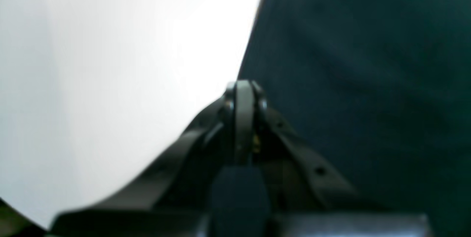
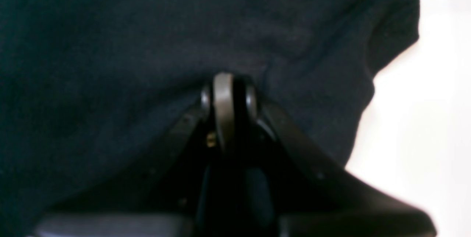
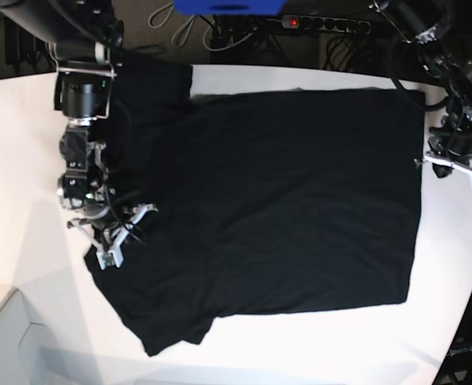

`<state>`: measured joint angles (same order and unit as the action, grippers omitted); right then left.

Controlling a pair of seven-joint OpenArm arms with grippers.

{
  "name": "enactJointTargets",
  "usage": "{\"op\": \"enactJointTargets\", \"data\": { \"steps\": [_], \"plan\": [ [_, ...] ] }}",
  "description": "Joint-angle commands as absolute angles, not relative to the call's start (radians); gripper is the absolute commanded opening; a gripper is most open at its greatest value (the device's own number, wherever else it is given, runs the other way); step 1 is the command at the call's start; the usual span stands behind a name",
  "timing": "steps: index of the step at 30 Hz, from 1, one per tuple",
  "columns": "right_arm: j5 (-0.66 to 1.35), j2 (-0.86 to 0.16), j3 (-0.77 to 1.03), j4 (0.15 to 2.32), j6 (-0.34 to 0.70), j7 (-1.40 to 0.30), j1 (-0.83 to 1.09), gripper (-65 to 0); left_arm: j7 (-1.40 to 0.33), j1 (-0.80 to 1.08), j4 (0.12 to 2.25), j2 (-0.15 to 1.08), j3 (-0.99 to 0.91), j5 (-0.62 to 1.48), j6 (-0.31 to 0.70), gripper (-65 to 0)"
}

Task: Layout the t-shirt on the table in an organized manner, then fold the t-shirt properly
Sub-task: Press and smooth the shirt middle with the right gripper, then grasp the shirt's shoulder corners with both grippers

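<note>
Overhead, both jaws pinch the t-shirt [image 3: 276, 200] edges; a power strip [image 3: 316, 24] lies beyond the table [image 3: 19, 160].

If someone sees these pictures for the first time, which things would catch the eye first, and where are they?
The large black t-shirt catches the eye first; it lies spread across the middle of the white table, plain side up. Next come the two arms at its opposite ends: the right gripper, on the left of the base view, is shut on the cloth, and the left gripper, on the right of that view, is shut at the shirt's straight edge.
</note>
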<state>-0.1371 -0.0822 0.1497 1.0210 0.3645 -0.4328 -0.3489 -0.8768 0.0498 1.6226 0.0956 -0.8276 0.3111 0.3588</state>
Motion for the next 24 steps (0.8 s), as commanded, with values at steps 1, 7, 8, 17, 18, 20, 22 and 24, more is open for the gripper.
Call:
{"op": "enactJointTargets", "data": {
  "steps": [1,7,8,17,18,20,22,24],
  "plan": [
    [-0.130,-0.088,0.151,1.058,0.360,-0.407,-0.371,-61.5,-0.880,0.053,1.664,0.108,-0.831,0.344,0.358,-65.0],
    [-0.131,-0.093,0.153,1.320,0.361,-0.447,-0.260,-60.8,-1.017,0.147,1.793,0.111,-0.832,0.432,0.361,-64.2],
    [-0.131,-0.093,0.153,1.374,0.361,-0.481,-0.234,-59.6,-1.026,0.168,1.802,0.111,-0.832,0.446,0.361,-62.7],
    [-0.128,-0.081,0.151,1.778,0.363,-0.647,0.090,-36.5,-1.030,0.286,1.804,0.111,-0.881,0.469,0.361,-36.3],
    [-0.128,-0.067,0.154,1.807,0.363,-0.647,0.119,-34.1,-1.030,0.286,1.802,0.111,-0.885,0.469,0.361,-36.0],
    [-0.128,-0.041,0.177,1.853,0.363,-0.647,0.171,-29.4,-1.030,0.289,1.802,0.111,-0.888,0.467,0.358,-35.2],
    [-0.128,-0.022,0.191,1.879,0.363,-0.647,0.217,-24.4,-1.033,0.291,1.802,0.111,-0.886,0.467,0.358,-33.5],
    [-0.128,-0.016,0.211,1.894,0.363,-0.647,0.255,-19.4,-1.038,0.292,1.801,0.111,-0.885,0.467,0.358,-32.3]
  ]
}}
